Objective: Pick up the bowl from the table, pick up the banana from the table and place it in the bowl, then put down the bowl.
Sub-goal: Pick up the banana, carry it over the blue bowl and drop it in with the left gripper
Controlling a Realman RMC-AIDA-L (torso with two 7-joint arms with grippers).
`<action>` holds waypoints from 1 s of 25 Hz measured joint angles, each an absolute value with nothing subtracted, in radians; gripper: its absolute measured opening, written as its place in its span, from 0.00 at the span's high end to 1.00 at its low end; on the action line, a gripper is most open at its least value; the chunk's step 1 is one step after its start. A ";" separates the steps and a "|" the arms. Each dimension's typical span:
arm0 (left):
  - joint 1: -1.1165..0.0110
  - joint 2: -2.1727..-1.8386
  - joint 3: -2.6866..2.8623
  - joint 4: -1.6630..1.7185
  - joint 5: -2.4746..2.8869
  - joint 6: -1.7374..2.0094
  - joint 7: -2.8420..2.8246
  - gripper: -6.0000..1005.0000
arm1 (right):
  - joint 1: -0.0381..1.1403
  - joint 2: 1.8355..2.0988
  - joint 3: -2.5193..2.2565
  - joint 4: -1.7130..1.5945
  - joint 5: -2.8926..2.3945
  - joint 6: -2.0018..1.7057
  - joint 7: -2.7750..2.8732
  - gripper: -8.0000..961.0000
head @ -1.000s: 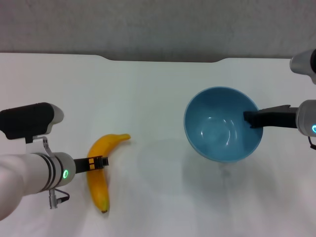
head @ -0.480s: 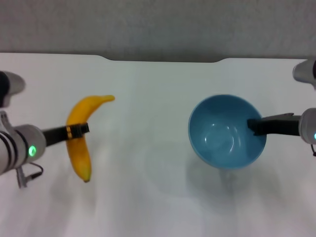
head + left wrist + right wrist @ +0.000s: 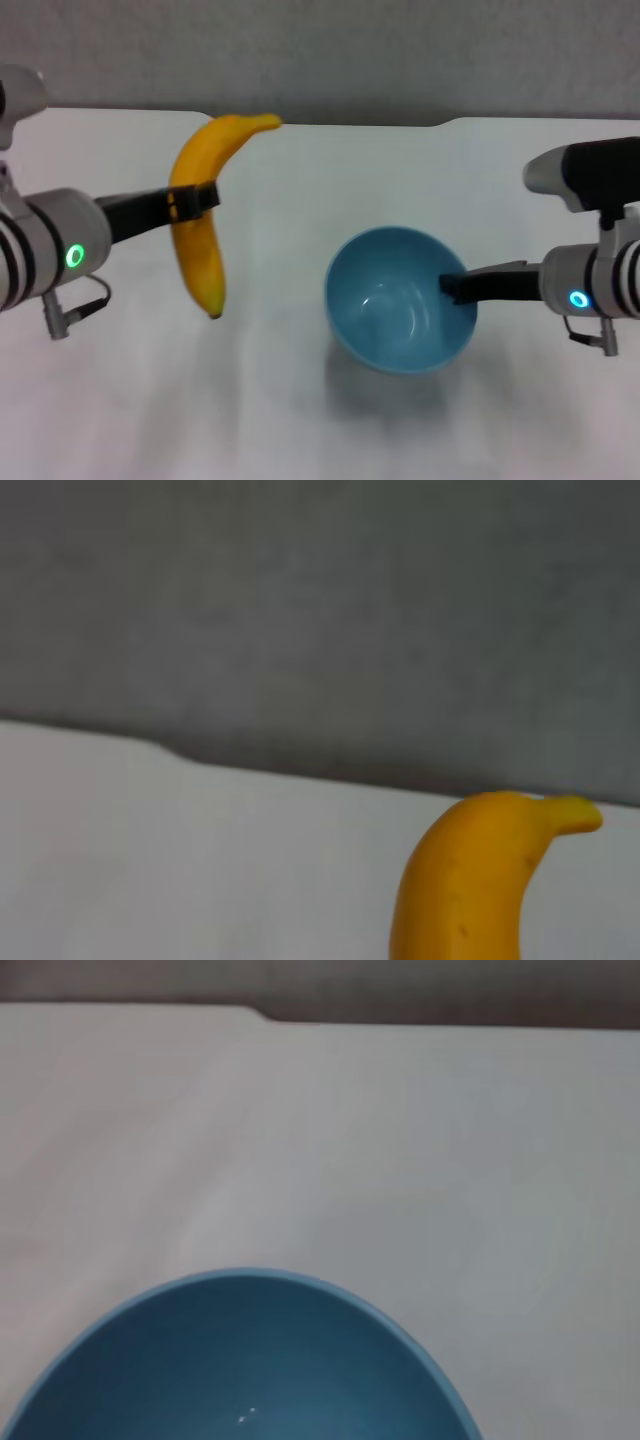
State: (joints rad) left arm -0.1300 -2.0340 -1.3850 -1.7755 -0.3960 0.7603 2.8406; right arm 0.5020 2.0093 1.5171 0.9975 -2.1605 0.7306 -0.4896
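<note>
My left gripper [image 3: 196, 198] is clenched on the banana [image 3: 200, 218] near its middle, holding it clear of the table [image 3: 300, 420], stem toward 1 o'clock, dark tip hanging at 6. My right gripper [image 3: 452, 288] pinches the bowl [image 3: 400, 300] at its 3 o'clock rim; the bowl seems lifted, judging by the shadow beneath. Banana sits at the bowl's 10 o'clock, apart. Left wrist view: banana's stem end [image 3: 480, 880] only. Right wrist view: bowl's far rim [image 3: 240, 1360].
</note>
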 joint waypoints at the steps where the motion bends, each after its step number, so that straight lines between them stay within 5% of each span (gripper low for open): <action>1: -0.130 -2.034 -1.385 -1.775 -0.396 0.760 2.841 0.47 | 0.511 2.010 1.507 0.987 -2.149 0.728 -0.490 0.89; 25: -0.177 -2.035 -1.240 -1.666 -0.473 0.571 2.841 0.47 | 0.624 2.011 1.407 0.894 -1.931 0.688 -0.559 0.87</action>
